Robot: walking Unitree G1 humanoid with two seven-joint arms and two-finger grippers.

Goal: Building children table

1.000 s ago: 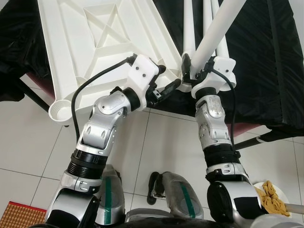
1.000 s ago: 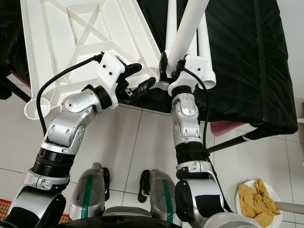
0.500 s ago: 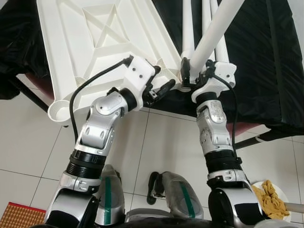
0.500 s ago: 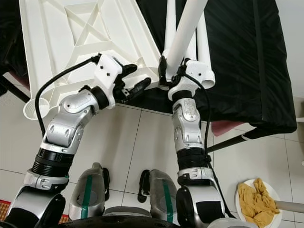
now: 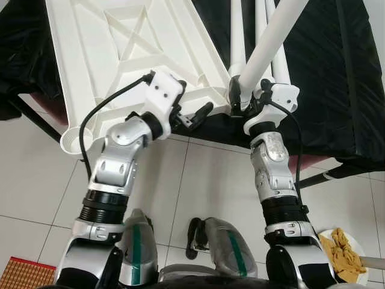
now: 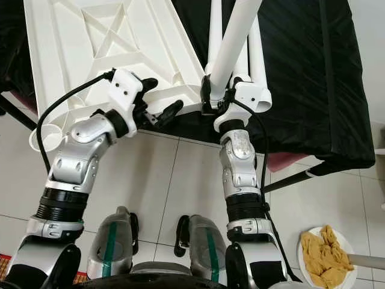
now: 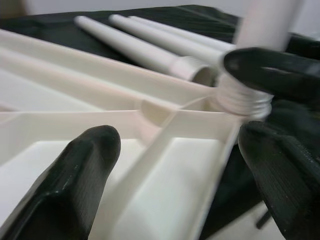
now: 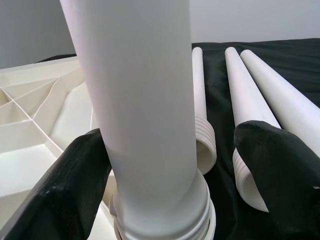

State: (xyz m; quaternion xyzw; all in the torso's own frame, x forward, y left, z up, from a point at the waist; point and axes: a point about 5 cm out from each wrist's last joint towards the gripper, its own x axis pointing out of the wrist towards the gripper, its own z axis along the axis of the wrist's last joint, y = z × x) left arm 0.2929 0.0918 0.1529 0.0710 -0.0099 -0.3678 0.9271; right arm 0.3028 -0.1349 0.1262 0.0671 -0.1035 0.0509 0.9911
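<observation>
- upside-down white tabletop lying ribs-up on the black-covered bench, near corner hanging over the tile floor.
- right claw right at that near corner, fingers spread either side of a white leg tube; can't tell if actually squeezing it. tube slanted, threaded end sitting at the corner socket.
- left claw released, fingers apart, hovering just beside the tabletop's near edge, pointed toward that same corner.
- three more leg tubes lying side by side on the black cover, just behind the right claw.
- plate with yellow cloth down on the floor, by the right arm.
</observation>
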